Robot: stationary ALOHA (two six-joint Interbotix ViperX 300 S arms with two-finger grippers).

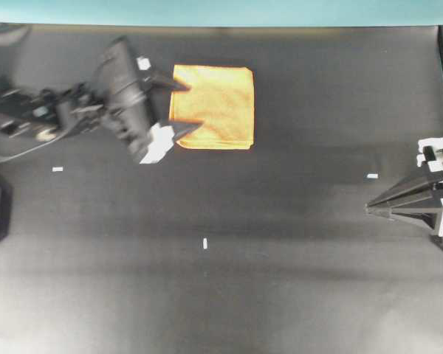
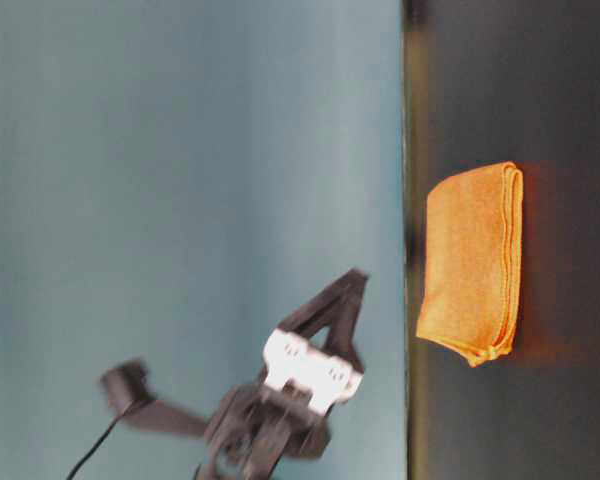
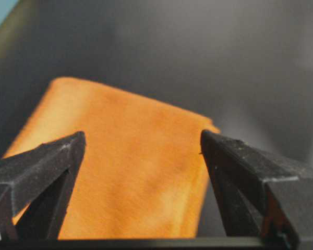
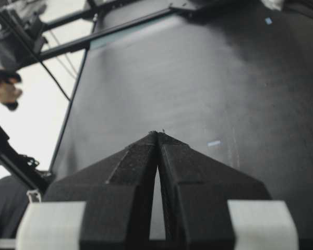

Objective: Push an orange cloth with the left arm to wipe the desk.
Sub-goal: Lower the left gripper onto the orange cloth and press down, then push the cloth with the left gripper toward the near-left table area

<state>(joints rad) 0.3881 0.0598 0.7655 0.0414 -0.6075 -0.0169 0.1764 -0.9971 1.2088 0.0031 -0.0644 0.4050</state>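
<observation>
Table comes first as the largest thing in view: a broad matte black surface with a teal strip along its far edge and a few small white tape marks scattered over it. Next in size, the left arm reaches in from the left of the overhead view, aimed at the near edge of the orange cloth, which lies folded flat toward the far side of the table, close to the teal strip. The left gripper has its fingers spread wide, one tip over the cloth's upper left corner and the other over its lower left corner, which looks like a stance chosen to bear on the cloth across its whole width and shove it rather than pinch it. Far off at the right edge, the right gripper rests with its fingers pressed together, seemingly parked out of the way since the task belongs to the other arm. The overhead view alone shows both arms at once and how well apart they are. The left wrist view shows what the overhead cannot: the cloth filling the gap between the two fingertips. Whether they touch it cannot be told. The table-level view reveals the cloth's folded layers at one edge, and the right wrist view confirms those fingers meet at their tips.
</observation>
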